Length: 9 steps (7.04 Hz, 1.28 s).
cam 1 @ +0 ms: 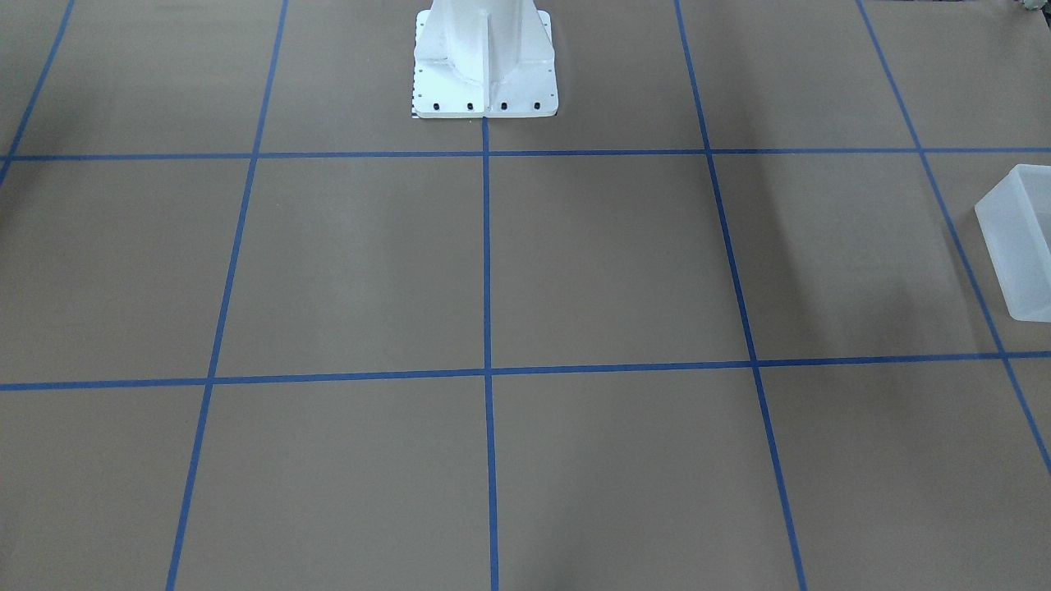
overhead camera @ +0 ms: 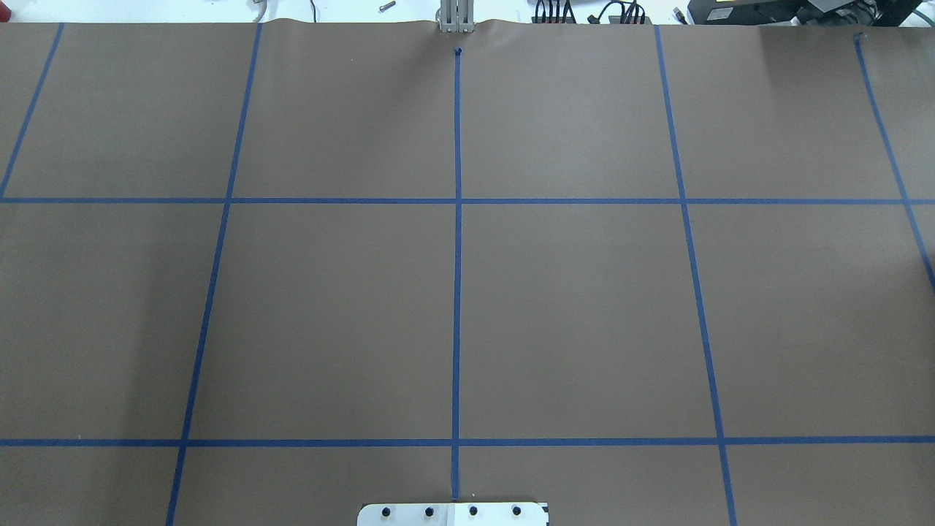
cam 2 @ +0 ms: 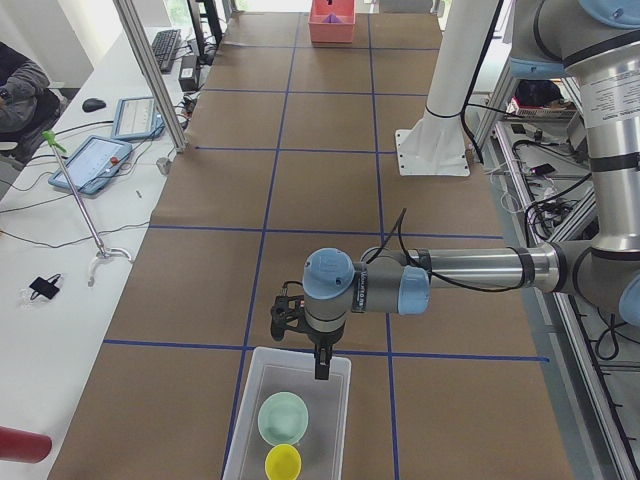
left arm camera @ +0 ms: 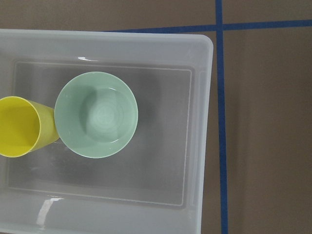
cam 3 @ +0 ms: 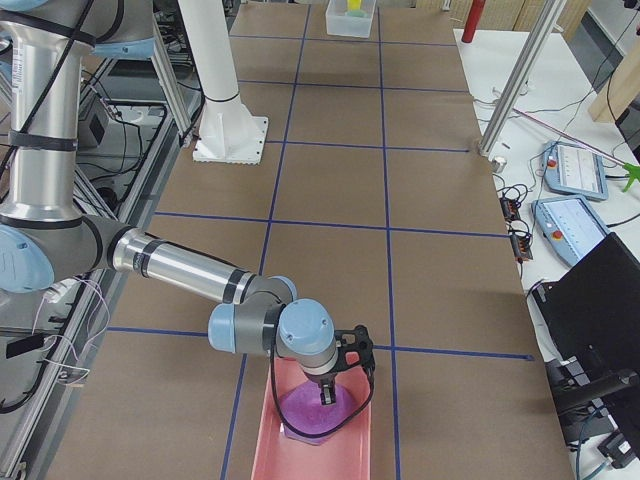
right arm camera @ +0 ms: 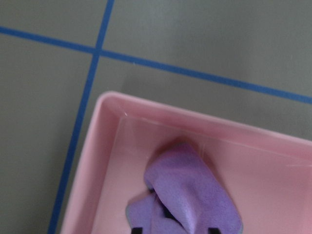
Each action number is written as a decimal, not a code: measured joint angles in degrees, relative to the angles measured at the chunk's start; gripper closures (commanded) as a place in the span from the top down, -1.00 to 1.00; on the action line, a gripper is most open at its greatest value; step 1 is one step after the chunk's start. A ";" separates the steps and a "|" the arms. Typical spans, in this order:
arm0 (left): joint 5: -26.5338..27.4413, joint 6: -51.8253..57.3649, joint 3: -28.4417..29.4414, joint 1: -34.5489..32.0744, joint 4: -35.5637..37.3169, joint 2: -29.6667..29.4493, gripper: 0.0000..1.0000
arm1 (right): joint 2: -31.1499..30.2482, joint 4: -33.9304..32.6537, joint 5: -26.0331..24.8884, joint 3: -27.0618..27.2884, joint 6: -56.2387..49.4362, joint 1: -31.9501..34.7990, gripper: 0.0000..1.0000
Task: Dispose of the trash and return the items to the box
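We see a table [overhead camera: 329, 314] covered in brown paper and marked into squares with blue tape. The two middle views show nothing on it except the robot's white base and a corner of the box.

At the table's end on the robot's left stands the box [cam 2: 325, 430]. It is a frosted, translucent white rectangular bin with straight walls and rounded corners, open at the top. One corner of it shows at the right edge of the front-facing view [cam 1: 1022, 246].

At the opposite end, on the robot's right, lies a shallow pink tray [cam 3: 270, 440].

The left gripper [cam 2: 322, 368] hangs over the box's rim on the side toward the table's middle. It appears only in the side view, so we cannot tell how its jaws stand.

The right gripper [cam 3: 327, 393] hangs over the pink tray. Its wrist view shows only two small dark tips at the bottom edge, which is too little for us to judge its state.

Inside the box the pale mint-green bowl [left arm camera: 96, 114] sits upright. It is round and smooth, with faint rings on its bottom.

A crumpled purple cloth [right arm camera: 195, 195] lies in the pink tray, under the right gripper.

Beside the bowl stands the bright yellow cup [left arm camera: 19, 126], narrower than the bowl and with its mouth up. The two are so close that we cannot tell whether they touch.
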 measured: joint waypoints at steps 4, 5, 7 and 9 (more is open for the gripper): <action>0.00 0.00 -0.12 0.00 0.04 0.00 0.96 | 9.36 -20.82 1.97 12.46 12.38 -1.81 0.99; 0.00 0.00 -0.11 0.00 0.02 0.00 0.96 | 10.87 -22.55 3.09 14.17 18.92 -5.18 0.99; 0.00 0.00 -0.08 0.00 0.06 0.00 0.96 | 11.15 -21.43 -0.36 16.77 29.37 -11.86 1.00; 0.00 0.00 -0.04 0.00 0.08 0.00 0.96 | 10.14 -21.08 -5.07 17.29 29.48 -13.89 1.00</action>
